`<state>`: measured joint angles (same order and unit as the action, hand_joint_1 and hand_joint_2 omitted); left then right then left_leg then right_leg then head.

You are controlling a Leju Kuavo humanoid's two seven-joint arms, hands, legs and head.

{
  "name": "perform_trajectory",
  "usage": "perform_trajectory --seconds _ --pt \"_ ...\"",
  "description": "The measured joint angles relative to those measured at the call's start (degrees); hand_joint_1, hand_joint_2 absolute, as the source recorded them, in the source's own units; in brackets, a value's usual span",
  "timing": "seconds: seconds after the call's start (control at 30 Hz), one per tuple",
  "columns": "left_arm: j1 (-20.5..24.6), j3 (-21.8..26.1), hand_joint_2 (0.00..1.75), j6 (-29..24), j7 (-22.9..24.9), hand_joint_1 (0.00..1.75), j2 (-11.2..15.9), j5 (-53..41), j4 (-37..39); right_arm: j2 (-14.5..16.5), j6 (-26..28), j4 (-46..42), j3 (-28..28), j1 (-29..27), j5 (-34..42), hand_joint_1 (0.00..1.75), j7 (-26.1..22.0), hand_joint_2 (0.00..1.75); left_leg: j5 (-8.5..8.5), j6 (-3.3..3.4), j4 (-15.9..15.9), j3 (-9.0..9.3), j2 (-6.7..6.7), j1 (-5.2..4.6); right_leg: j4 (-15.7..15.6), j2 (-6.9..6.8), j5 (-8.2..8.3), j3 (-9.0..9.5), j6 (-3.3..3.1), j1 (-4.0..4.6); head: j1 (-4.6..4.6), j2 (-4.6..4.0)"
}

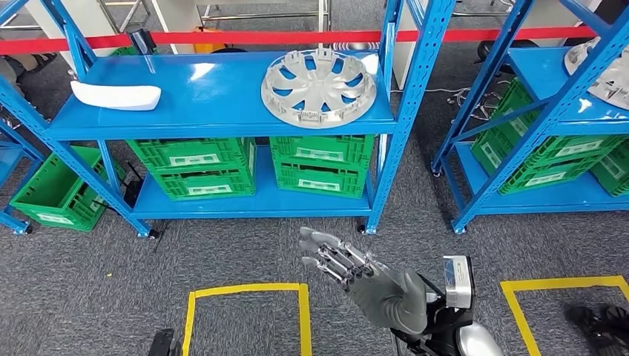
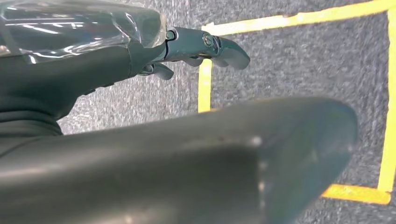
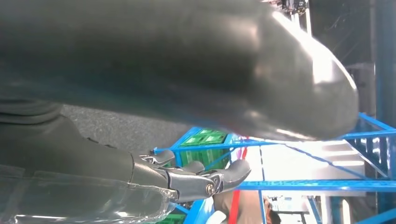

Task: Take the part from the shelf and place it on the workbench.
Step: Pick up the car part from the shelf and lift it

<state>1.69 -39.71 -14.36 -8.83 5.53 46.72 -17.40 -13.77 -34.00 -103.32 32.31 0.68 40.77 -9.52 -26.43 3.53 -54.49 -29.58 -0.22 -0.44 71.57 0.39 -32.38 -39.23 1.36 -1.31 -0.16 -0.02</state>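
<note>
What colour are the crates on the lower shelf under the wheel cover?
The crates are green with pale labels on their fronts, seen best in the head view.

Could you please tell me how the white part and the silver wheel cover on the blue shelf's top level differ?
The white part is a smooth, solid, elongated shell; the silver wheel cover is round with spoke-like cut-outs. The white part lies at the shelf's left end, the wheel cover towards its right. Both rest on the blue shelf, untouched.

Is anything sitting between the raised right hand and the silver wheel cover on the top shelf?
Nothing visible does. The right hand is raised over the carpet in front of the shelf, holding nothing. The wheel cover lies flat near the shelf's front edge, apart from the white part at the far left.
</note>
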Motion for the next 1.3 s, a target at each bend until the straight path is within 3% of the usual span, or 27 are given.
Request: perform_trajectory --seconds 0.03,0.07,0.13,0.17,0.23,0.27,0.33,0.4,0.47,0.53,0.57,0.6,0.67,0.73,0.83,0.9,1.0,1.07,1.1,1.13,1.17,1.2,1.23,1.27,1.3 --pt "-0.10 0.00 0.00 0.01 0.00 0.00 -0.15 0.07 0.00 -0.02 -0.04 0.00 0.05 0.00 0.08 0.00 0.12 0.00 -0.44 -0.21 -0.02 0.42 -0.07 0.07 0.53 -0.02 0.10 -1.20 0.56 -0.17 0.00 0.00" --pt "-0.19 0.00 0.00 0.02 0.00 0.00 -0.27 0.11 0.00 -0.04 -0.09 0.00 0.10 0.01 0.19 0.00 0.24 0.00 -0.96 -0.51 -0.05 1.01 -0.15 0.19 -1.16 -0.06 1.20 -1.24 1.27 -0.36 0.01 0.00" --pt "-0.30 0.00 0.00 0.04 -0.01 0.00 -0.49 0.15 0.01 -0.09 -0.14 0.02 0.13 0.02 0.40 0.00 0.39 0.00 -2.25 -1.27 -0.22 2.34 -0.27 0.44 -8.44 -0.30 5.59 0.94 2.75 -0.73 0.05 0.00" --pt "-0.32 0.01 0.00 0.04 -0.02 0.00 -0.53 0.17 0.01 -0.09 -0.16 0.04 0.15 0.06 0.50 0.00 0.42 0.00 -2.94 -1.71 -0.35 2.84 -0.29 0.46 -11.54 -0.52 7.16 2.01 2.66 -0.72 0.09 0.00" --pt "-0.32 0.03 0.00 0.03 -0.05 0.00 -0.54 0.19 0.02 -0.09 -0.26 0.04 0.20 0.09 0.62 0.00 0.46 0.00 -3.98 -2.51 -0.64 3.27 -0.17 0.38 -13.88 -0.72 8.48 3.03 1.28 -0.47 0.04 0.00" --pt "-0.30 0.05 0.00 0.02 -0.07 0.00 -0.54 0.20 0.02 -0.10 -0.31 0.02 0.22 0.11 0.66 0.00 0.48 0.00 -4.18 -2.79 -0.80 3.41 -0.10 0.40 -13.92 -0.62 8.13 3.18 0.36 -0.29 0.00 0.00" --pt "-0.23 0.08 0.00 0.02 -0.09 0.00 -0.52 0.20 0.02 -0.07 -0.39 -0.05 0.22 0.11 0.72 0.00 0.48 0.00 -3.80 -3.26 -2.93 2.49 0.03 0.69 -14.02 -0.36 7.92 3.94 -0.52 -0.44 -0.06 0.00" --pt "-0.14 0.08 0.00 0.02 -0.11 0.00 -0.51 0.19 0.03 0.01 -0.49 -0.10 0.26 0.16 0.75 0.00 0.48 0.00 -3.63 -3.83 -9.08 -1.35 0.11 0.96 -14.22 -0.28 7.25 5.04 -1.31 -0.61 -0.17 0.00" --pt "-0.26 0.08 0.00 0.02 -0.11 0.00 -0.52 0.20 0.04 0.02 -0.54 -0.11 0.29 0.16 0.76 0.00 0.48 0.00 -6.01 -4.45 -16.20 -6.60 0.13 1.14 -14.26 -0.23 6.22 6.05 -1.90 -0.50 -0.23 0.00" --pt "-0.47 0.09 0.00 0.02 -0.11 0.00 -0.53 0.20 0.04 0.02 -0.54 -0.11 0.32 0.13 0.75 0.00 0.48 0.00 -8.42 -4.72 -18.74 -10.12 0.14 1.24 -14.27 -0.03 5.08 7.34 -1.96 -0.38 -0.23 0.00" --pt "-0.53 0.09 0.00 0.02 -0.11 0.00 -0.53 0.21 0.04 0.02 -0.54 -0.11 0.33 0.13 0.75 0.00 0.48 0.00 -7.92 -4.61 -17.55 -10.61 0.14 1.24 -14.28 0.07 4.49 8.14 -1.91 -0.28 -0.24 0.00" --pt "-0.56 0.09 0.00 0.02 -0.11 0.00 -0.52 0.21 0.04 0.03 -0.54 -0.11 0.35 0.14 0.75 0.00 0.48 0.00 -5.97 -4.28 -14.78 -10.29 0.14 1.19 -14.31 0.13 3.88 9.04 -1.86 -0.16 -0.24 0.00" --pt "-0.65 0.09 0.00 0.02 -0.11 0.00 -0.35 0.21 0.10 0.06 -0.55 -0.10 0.38 0.17 0.75 0.00 0.48 0.00 0.08 -2.98 -7.70 -8.68 0.12 0.74 -14.45 0.24 2.68 10.48 -1.65 0.04 -0.16 0.00" --pt "-0.77 0.08 0.00 0.00 -0.10 0.00 -0.11 0.24 0.17 0.11 -0.59 -0.11 0.40 0.17 0.76 0.00 0.49 0.00 3.18 -1.75 -3.65 -7.62 -0.01 0.06 -14.93 0.41 1.90 11.43 -1.07 0.13 -0.17 0.00" --pt "-0.76 0.14 0.00 -0.02 -0.13 0.00 -0.02 0.36 0.20 0.11 -0.75 -0.16 0.43 0.25 0.84 0.00 0.46 0.00 2.69 -0.89 -1.57 -5.44 -0.19 -0.17 -14.93 0.46 2.17 12.74 0.29 0.26 -0.31 0.00" --pt "-0.72 0.17 0.00 -0.02 -0.14 0.00 -0.08 0.36 0.20 0.08 -0.79 -0.16 0.42 0.50 0.90 0.00 0.41 0.00 2.33 -0.52 -0.51 -3.20 -0.34 0.05 -11.98 0.40 1.50 11.63 0.52 0.24 -0.20 0.00" --pt "-0.71 0.17 0.00 -0.03 -0.13 0.00 -0.32 0.39 0.20 0.02 -0.80 -0.14 0.42 0.49 0.93 0.00 0.41 0.00 1.11 -0.42 -0.25 -1.48 -0.51 0.01 -2.24 0.31 -1.65 4.38 0.16 0.27 -0.14 0.00" --pt "-0.79 0.17 0.00 -0.04 -0.13 0.00 -0.48 0.43 0.20 -0.09 -0.80 -0.12 0.42 0.31 0.97 0.00 0.41 0.00 -0.24 -0.52 -0.26 -0.03 -0.73 -0.04 -0.46 0.28 -3.26 0.78 0.22 0.30 -0.14 0.00" --pt "-0.82 0.17 0.00 -0.04 -0.13 0.00 -0.54 0.45 0.20 -0.13 -0.80 -0.11 0.41 0.28 0.98 0.00 0.41 0.00 -1.00 -0.63 -0.26 0.94 -0.84 -0.04 -2.27 0.26 -2.52 0.33 0.56 0.30 -0.13 0.00" --pt "-0.84 0.17 0.00 -0.04 -0.13 0.00 -0.60 0.45 0.20 -0.17 -0.80 -0.11 0.41 0.26 0.99 0.00 0.41 0.00 -1.81 -0.78 -0.25 1.91 -0.93 -0.05 -5.44 0.23 -0.40 0.53 1.11 0.30 -0.12 0.00" --pt "-0.84 0.17 0.00 -0.04 -0.13 0.00 -0.67 0.45 0.20 -0.20 -0.80 -0.09 0.41 0.22 0.99 0.00 0.41 0.00 -2.68 -0.98 -0.37 2.90 -0.97 -0.12 -8.90 0.14 2.72 0.95 1.60 0.33 -0.10 0.00" --pt "-0.85 0.17 0.00 -0.04 -0.13 0.00 -0.70 0.47 0.21 -0.20 -0.80 -0.05 0.44 0.21 1.00 0.00 0.43 0.00 -3.57 -1.24 -0.43 3.52 -1.02 -0.21 -11.53 -0.08 5.30 1.44 1.54 0.41 -0.07 0.00" --pt "-0.86 0.17 0.00 -0.04 -0.11 0.00 -0.74 0.49 0.21 -0.21 -0.80 -0.03 0.46 0.17 1.00 0.00 0.44 0.00 -4.43 -1.58 -0.42 4.04 -1.03 -0.29 -13.16 -0.24 7.28 1.97 1.12 0.54 -0.09 0.00" --pt "-0.86 0.17 0.00 -0.04 -0.11 0.00 -0.75 0.52 0.22 -0.22 -0.80 -0.01 0.47 0.17 1.02 0.00 0.44 0.00 -4.96 -1.89 -0.69 4.56 -1.01 -0.38 -13.81 -0.37 8.21 2.36 0.35 0.66 -0.08 0.00" --pt "-0.84 0.17 0.00 -0.04 -0.11 0.00 -0.71 0.55 0.22 -0.22 -0.80 -0.01 0.48 0.22 1.04 0.00 0.45 0.00 -5.26 -2.15 -0.99 4.88 -0.99 -0.39 -13.87 -0.38 8.13 3.03 -0.56 0.64 -0.12 0.00"
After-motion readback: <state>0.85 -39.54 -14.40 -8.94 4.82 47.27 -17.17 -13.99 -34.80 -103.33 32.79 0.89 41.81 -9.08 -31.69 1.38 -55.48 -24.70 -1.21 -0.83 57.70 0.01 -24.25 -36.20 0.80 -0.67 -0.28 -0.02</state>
